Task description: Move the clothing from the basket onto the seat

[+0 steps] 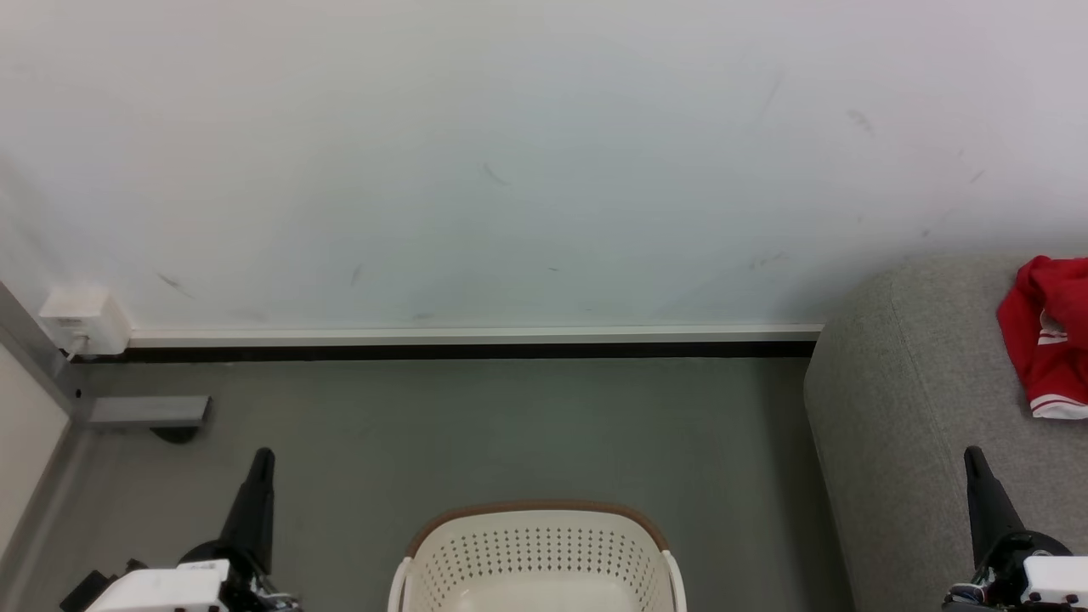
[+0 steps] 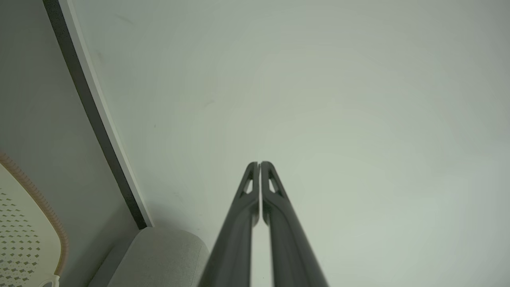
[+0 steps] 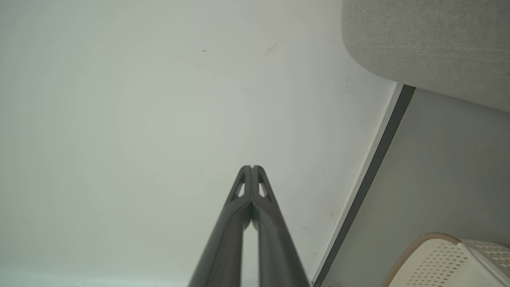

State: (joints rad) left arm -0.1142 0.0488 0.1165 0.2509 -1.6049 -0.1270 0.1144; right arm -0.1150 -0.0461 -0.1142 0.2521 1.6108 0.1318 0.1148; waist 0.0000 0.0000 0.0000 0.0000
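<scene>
Cream plastic, pierced with rows of small holes and topped by a brown rim band: the basket (image 1: 537, 552) sits on the floor at the near centre, its near part cut off by the picture's edge. At the near left, the left gripper (image 1: 262, 459) points up and away. Its two long dark fingers are closed together, with only a hairline slit between the tips. At the near right, the right gripper (image 1: 973, 455) points the same way, its fingers pressed tight against each other. Grey-green floor (image 1: 510, 425) stretches beyond the basket. The seat (image 1: 901, 399), a grey fabric sofa with a rounded edge, stands on the right, apart from the basket. The clothing (image 1: 1050, 340), bright red with white stripe trim, lies crumpled on top of the seat at the far right, partly cut off. Farthest back, a white skirting board (image 1: 467, 335) runs along a pale scuffed wall (image 1: 510, 170), with a small white socket box (image 1: 81, 319) at the far left.
</scene>
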